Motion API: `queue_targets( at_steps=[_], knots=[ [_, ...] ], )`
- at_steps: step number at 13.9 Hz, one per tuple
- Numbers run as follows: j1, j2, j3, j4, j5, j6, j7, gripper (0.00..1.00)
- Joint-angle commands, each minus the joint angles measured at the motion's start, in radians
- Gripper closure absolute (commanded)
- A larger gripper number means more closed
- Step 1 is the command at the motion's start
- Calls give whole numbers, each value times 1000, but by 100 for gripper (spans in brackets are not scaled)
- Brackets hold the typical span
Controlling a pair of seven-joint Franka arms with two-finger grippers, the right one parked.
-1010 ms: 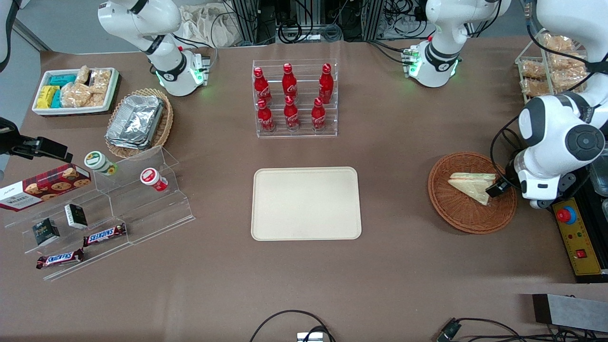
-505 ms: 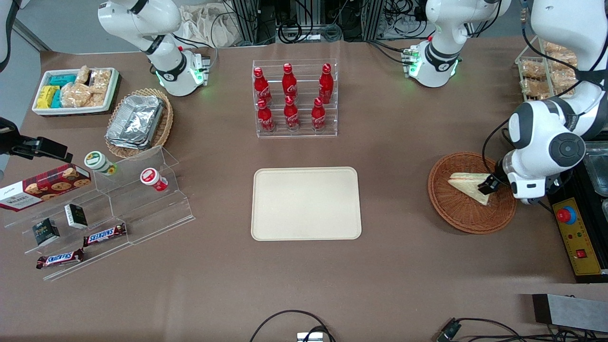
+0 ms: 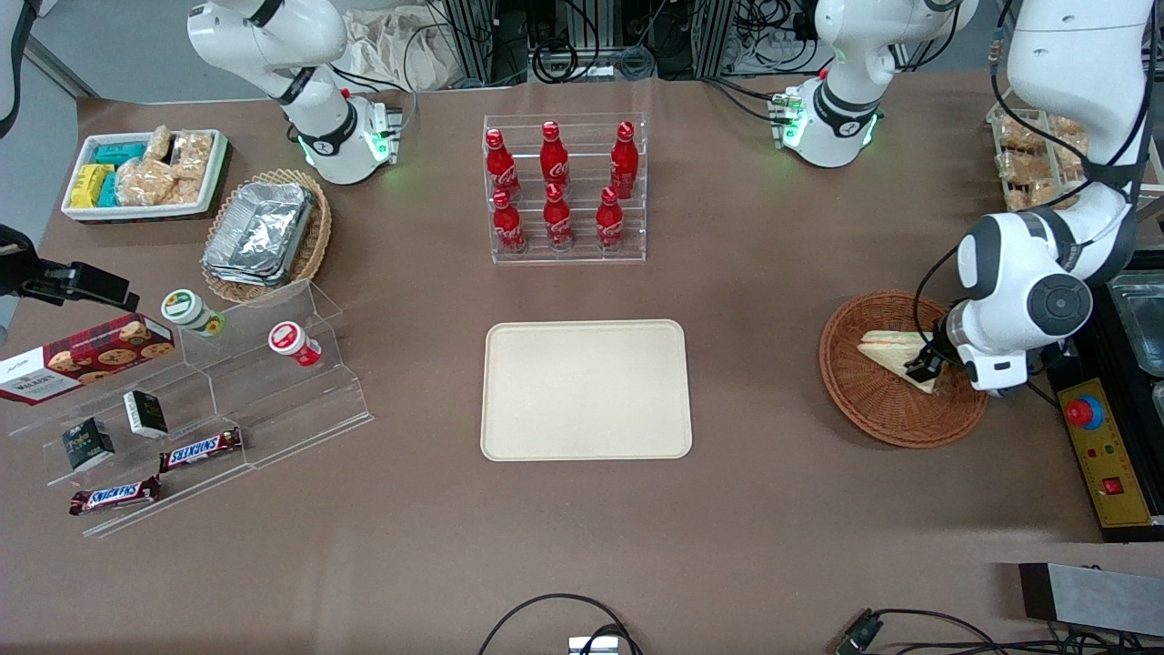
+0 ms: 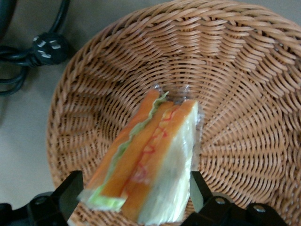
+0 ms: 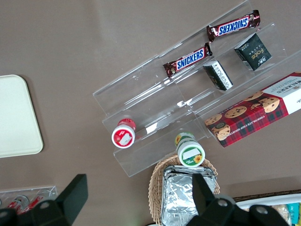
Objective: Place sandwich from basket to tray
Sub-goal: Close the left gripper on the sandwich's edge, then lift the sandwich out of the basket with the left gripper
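Note:
The sandwich [image 3: 887,349], a wrapped wedge with green and orange filling at its edge, lies in the round reddish-brown wicker basket [image 3: 873,426] toward the working arm's end of the table. My gripper [image 3: 923,367] is above the basket over the sandwich's wide end. In the left wrist view the gripper [image 4: 134,190] is open, with one black finger [image 4: 70,194] on each side of the sandwich [image 4: 155,155]. The basket weave [image 4: 94,70] surrounds it. The cream tray [image 3: 587,391] lies flat mid-table with nothing on it.
A clear rack of red bottles [image 3: 564,191] stands farther from the front camera than the tray. A yellow control box with a red button [image 3: 1100,446] sits beside the basket. A black cable [image 4: 28,56] lies on the table just outside the basket's rim.
The working arm has moved down over the basket, and the gripper has come lower over the sandwich. The sandwich has not moved.

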Motion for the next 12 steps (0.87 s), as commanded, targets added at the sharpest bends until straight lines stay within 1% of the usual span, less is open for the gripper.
queue_targets(
  at_steps=[1,2,3,4,5,7,8,9,10,12],
  knots=[
    [1,31,-3,10,14,38,-41,0],
    [-1,40,-3,20,14,38,-45,2],
    [-1,49,-4,31,15,38,-48,32],
    [-1,42,-4,30,15,35,-47,98],
    [2,31,-3,30,14,29,-32,100],
    [1,36,-9,54,12,23,-28,100],
    [1,31,-9,71,14,-8,-24,100],
    [1,19,-9,94,15,-63,29,100],
    [1,14,-9,146,8,-153,103,100],
    [1,23,-12,264,-1,-314,183,100]
  ],
)
